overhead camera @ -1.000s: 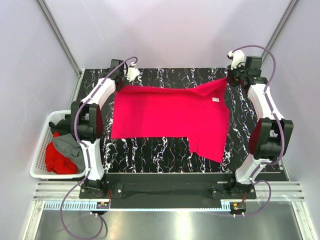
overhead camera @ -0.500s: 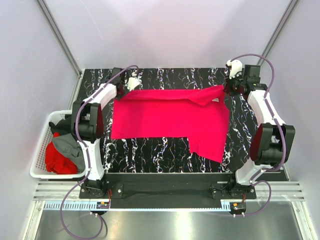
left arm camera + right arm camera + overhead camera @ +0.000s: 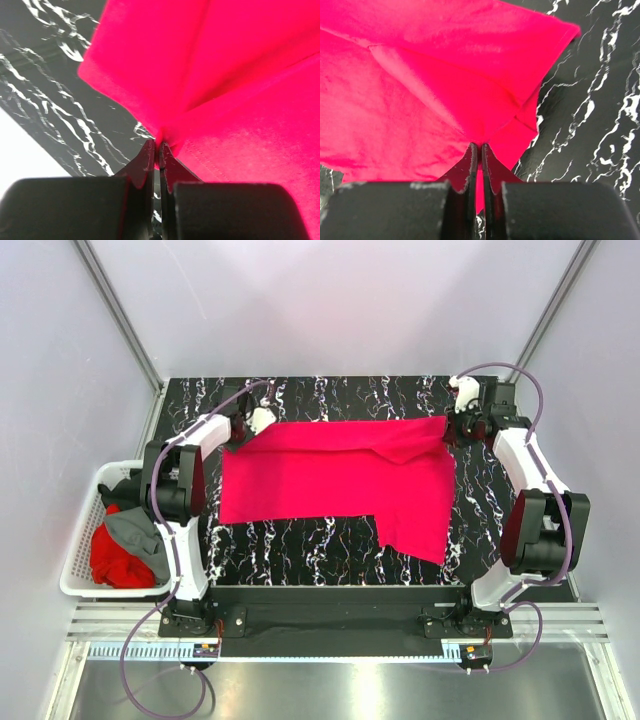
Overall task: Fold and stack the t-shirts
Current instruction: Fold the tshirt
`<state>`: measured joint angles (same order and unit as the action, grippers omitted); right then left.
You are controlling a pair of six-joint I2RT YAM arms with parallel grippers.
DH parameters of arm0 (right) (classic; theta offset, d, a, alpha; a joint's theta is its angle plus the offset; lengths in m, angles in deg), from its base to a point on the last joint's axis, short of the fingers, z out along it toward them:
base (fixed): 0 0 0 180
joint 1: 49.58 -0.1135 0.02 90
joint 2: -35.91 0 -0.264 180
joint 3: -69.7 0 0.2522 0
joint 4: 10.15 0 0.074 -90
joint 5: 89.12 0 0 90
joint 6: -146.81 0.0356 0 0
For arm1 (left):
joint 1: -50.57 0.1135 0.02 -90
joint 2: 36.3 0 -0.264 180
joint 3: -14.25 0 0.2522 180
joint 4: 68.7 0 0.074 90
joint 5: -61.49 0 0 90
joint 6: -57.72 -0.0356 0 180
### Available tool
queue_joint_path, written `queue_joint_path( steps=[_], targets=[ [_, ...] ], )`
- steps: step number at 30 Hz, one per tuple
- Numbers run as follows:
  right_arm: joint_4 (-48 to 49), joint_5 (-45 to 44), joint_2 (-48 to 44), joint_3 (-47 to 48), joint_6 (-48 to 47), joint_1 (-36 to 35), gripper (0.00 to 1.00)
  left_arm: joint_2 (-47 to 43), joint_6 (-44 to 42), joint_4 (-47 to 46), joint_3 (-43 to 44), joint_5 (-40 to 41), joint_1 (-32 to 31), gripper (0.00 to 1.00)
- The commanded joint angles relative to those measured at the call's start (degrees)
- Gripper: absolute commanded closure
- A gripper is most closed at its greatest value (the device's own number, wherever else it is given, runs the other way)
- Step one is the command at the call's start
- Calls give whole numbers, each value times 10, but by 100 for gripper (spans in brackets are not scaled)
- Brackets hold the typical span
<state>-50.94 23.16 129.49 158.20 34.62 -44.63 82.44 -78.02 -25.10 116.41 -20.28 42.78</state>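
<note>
A bright crimson-pink t-shirt lies spread on the black marbled table, its far edge folded toward the near side. My left gripper is shut on the shirt's far left corner; the left wrist view shows the cloth pinched at the tips of my left gripper. My right gripper is shut on the far right corner; the right wrist view shows the cloth bunched between the tips of my right gripper. Red, grey and black shirts lie in the basket.
A white lattice basket stands off the table's left edge. Both arms reach along the table's sides to its far end. Bare table shows at the back and along the near edge.
Both grippers have moved toward the near side and slightly to the left, drawing the shirt's far edge over itself. The right corner's white label no longer shows.
</note>
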Motion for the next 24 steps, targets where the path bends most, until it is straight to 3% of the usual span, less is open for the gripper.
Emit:
queue_joint_path(
  steps=[1,3,4,5,9,11,12,17,20,21,24],
  targets=[
    [-8,17,-28,-3,7,-4,100,-36,-15,-12,-20,-2,6,100],
    [-14,20,-27,-2,5,-4,100,-55,-12,-9,-31,-15,6,92],
    [-19,21,-27,1,1,-4,88,-74,-5,-8,-34,-21,6,79],
    [-22,20,-27,9,-1,-4,79,-86,-1,-8,-35,-28,6,76],
    [-26,20,-30,44,-13,-4,65,-168,41,-3,-26,-112,7,64],
    [-26,31,-17,62,-21,-4,52,-207,54,-5,-23,-157,8,45],
    [-27,37,-10,66,-25,-5,50,-214,66,-7,-22,-168,7,42],
    [-40,76,69,99,-55,-13,50,-164,104,29,3,-137,4,40],
    [-86,92,114,139,-94,-27,50,-93,112,123,60,-121,0,46],
    [-114,98,122,150,-120,-41,51,-72,126,149,82,-121,1,54],
    [-172,116,149,175,-163,-76,53,-10,147,203,131,-114,3,59]
  ],
)
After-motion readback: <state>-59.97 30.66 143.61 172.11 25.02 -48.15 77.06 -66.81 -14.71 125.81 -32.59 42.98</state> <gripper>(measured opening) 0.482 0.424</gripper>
